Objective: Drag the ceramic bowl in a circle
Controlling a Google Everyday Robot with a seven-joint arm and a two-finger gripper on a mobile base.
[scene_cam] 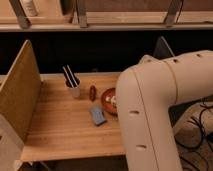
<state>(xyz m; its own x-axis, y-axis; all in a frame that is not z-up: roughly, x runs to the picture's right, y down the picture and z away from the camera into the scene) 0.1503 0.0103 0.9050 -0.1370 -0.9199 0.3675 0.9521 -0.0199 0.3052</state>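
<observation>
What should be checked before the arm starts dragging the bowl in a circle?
1. Bowl sits on the table: ok, though the arm hides its right part.
2. Gripper position: cannot tell; it is out of sight, hidden by the arm.
3. Hold on the bowl: cannot tell.
4. Room left of the bowl for a circle: not ok; a small brown object and a blue item sit close by.
5. Cup upright and apart from the bowl: ok.
</observation>
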